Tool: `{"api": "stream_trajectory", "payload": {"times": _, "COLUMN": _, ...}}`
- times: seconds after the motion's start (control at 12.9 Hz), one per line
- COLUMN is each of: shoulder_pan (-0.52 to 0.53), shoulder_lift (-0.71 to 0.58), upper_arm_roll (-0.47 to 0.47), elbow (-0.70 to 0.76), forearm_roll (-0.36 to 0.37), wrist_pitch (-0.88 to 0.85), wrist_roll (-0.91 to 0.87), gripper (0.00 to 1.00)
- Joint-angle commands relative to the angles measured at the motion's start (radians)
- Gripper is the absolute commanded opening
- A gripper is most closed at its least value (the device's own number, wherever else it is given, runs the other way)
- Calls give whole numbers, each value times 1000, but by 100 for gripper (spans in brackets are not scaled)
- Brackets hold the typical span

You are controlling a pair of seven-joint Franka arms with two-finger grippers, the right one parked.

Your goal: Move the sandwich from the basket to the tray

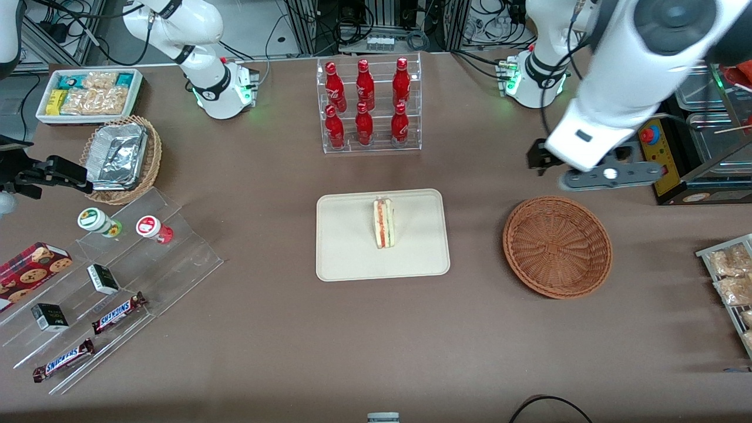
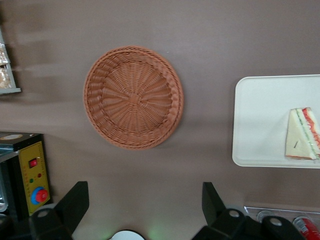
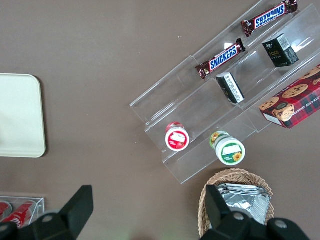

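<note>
Sandwich [image 1: 383, 223] stands on the tray [image 1: 346, 258], centre, slightly toward 12 o'clock; basket [image 1: 557, 247] empty. Gripper [image 2: 145, 202] spread wide, holding nothing, raised near the basket's 12 o'clock. Sandwich likely light, soft, squashable; pinch the bread faces gently.

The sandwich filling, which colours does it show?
Red-orange and green, on the sandwich, visible in the front view.

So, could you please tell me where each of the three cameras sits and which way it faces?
Front view: high above the table's edge, looking down at tray, sandwich, basket; both arms show.
Left wrist view: looks straight down on the empty basket; open gripper shows.
Right wrist view: looks down on snack shelves.
All three show the tray.
</note>
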State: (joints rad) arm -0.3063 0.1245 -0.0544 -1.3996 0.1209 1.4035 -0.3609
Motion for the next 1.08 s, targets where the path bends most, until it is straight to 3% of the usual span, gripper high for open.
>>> {"api": "stream_trajectory", "payload": {"times": 0.0, "shoulder_pan": 36, "shoulder_lift": -65, "upper_arm_roll": -1, "elbow": -36, "forearm_roll": -17, "wrist_pitch": -38, "wrist_roll": 89, "gripper": 100}}
{"api": "stream_trajectory", "payload": {"times": 0.31, "shoulder_pan": 58, "shoulder_lift": -94, "upper_arm_roll": 79, "elbow": -44, "forearm_roll": -49, "wrist_pitch": -61, "wrist_roll": 230, "gripper": 100}}
{"api": "stream_trajectory", "payload": {"times": 0.62, "shoulder_pan": 165, "shoulder_lift": -114, "upper_arm_roll": 80, "elbow": -44, "forearm_roll": -95, "wrist_pitch": -78, "wrist_roll": 405, "gripper": 100}}
{"api": "stream_trajectory", "payload": {"times": 1.01, "shoulder_pan": 200, "shoulder_lift": -137, "upper_arm_roll": 84, "elbow": -41, "forearm_roll": -89, "wrist_pitch": -78, "wrist_roll": 546, "gripper": 100}}
